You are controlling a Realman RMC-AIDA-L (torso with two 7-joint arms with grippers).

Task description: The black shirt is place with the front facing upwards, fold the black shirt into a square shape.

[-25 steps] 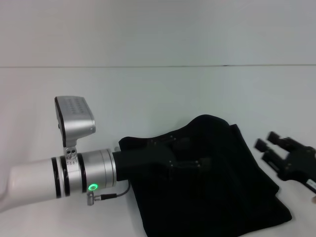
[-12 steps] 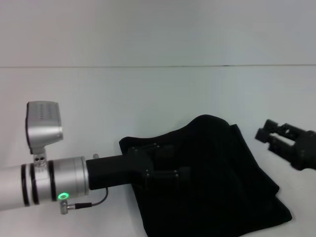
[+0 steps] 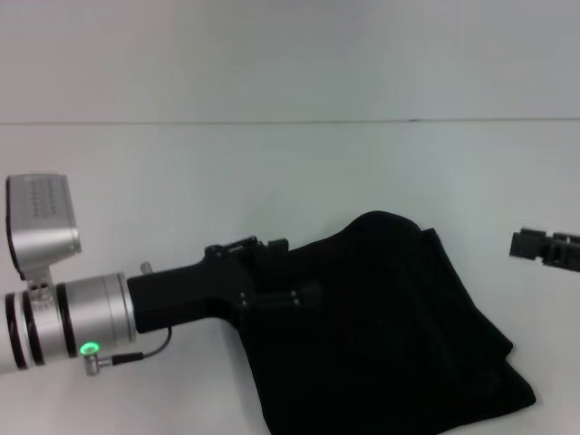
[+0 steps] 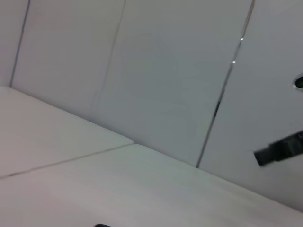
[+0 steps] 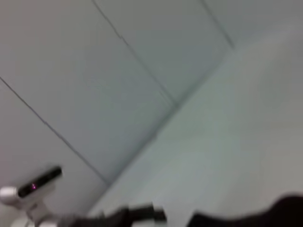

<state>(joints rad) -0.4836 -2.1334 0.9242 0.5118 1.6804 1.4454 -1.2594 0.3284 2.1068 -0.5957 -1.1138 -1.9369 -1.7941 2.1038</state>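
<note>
The shirt (image 3: 390, 335) lies bunched on the table (image 3: 272, 172) at about 5 o'clock, its lower edge cut off by the frame; no lettering shows. The left gripper (image 3: 272, 276) lies at the shirt's 9 o'clock edge, black against black, grip unreadable. Farther off at 3 o'clock, the right gripper (image 3: 544, 246) is mostly cut off.

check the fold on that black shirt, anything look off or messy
Yes. The black shirt lies as a lopsided, bunched heap, not a neat square: uneven edges. The left gripper sits at its far-left edge; the right gripper is off to the side.
</note>
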